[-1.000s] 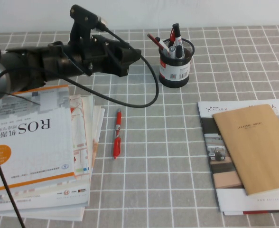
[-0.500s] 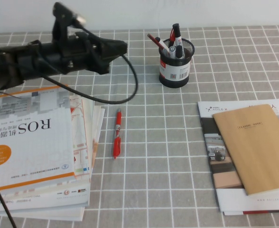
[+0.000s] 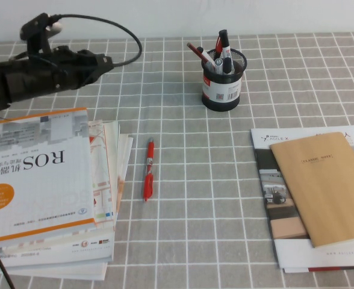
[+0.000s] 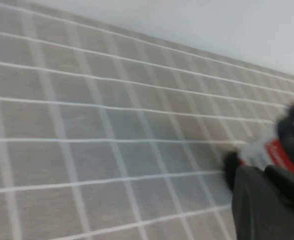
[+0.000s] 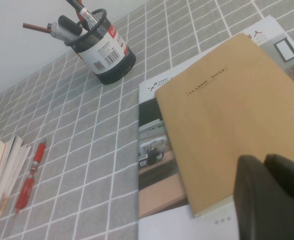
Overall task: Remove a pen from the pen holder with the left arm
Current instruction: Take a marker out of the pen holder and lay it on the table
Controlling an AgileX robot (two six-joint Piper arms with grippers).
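The black mesh pen holder (image 3: 224, 84) stands at the back of the table, right of centre, with several pens (image 3: 223, 43) sticking out of it. A red pen (image 3: 148, 170) lies flat on the grey checked cloth, apart from the holder. My left gripper (image 3: 106, 62) hangs shut and empty over the back left of the table, well to the left of the holder. In the left wrist view its dark fingers (image 4: 267, 200) show with the blurred holder (image 4: 287, 145) beyond them. My right gripper (image 5: 264, 167) is shut, held short of the brown notebook (image 5: 227, 110).
A stack of books (image 3: 44, 186) fills the front left, under the left arm. The brown notebook (image 3: 324, 186) lies on a brochure (image 3: 279, 211) at the right. The left arm's cable (image 3: 126, 33) loops above the cloth. A white wall bounds the back edge.
My left arm has drawn back to the left, away from the pen holder, and its jaws have closed on nothing. The red pen on the cloth has not moved.
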